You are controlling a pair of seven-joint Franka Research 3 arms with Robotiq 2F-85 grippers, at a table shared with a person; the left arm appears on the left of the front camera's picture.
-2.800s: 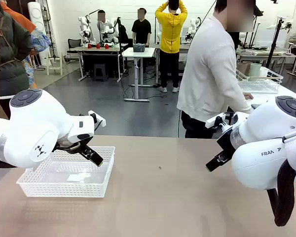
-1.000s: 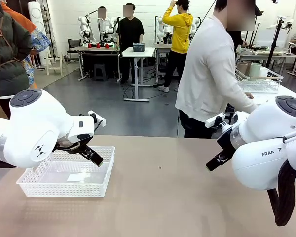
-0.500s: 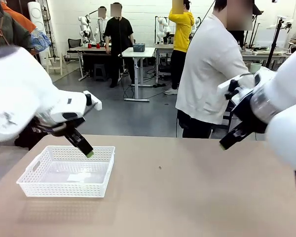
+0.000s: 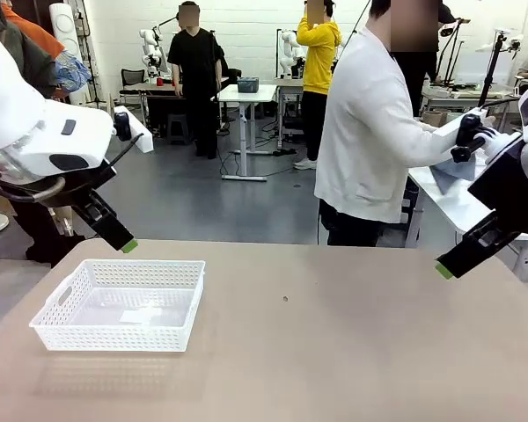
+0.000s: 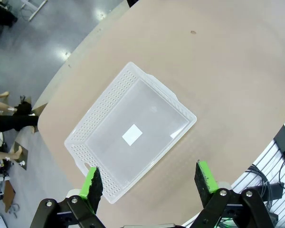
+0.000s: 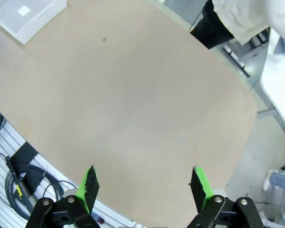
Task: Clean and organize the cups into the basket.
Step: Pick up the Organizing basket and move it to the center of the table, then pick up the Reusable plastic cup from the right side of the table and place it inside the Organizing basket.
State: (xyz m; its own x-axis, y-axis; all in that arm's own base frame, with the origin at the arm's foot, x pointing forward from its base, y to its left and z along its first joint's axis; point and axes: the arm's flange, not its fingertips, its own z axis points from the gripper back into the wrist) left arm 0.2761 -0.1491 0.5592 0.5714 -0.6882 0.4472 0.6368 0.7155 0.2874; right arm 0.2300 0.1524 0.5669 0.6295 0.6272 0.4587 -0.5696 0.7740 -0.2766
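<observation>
At lower left of the front view, the white basket [image 4: 114,338] sits empty on the bench [image 4: 334,352], with no cup in it yet. The left jaws hang wide above its far rim and the right jaws stand wide at the right edge, both holding nothing. Risks: the light basket may skid if a lowered cup strikes its wall; the person [image 4: 370,132] stands close to the right arm

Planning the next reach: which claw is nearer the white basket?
Left. The left claw hangs open above the basket, near its far left corner; the right claw hangs open across the table, at its right edge.
</observation>
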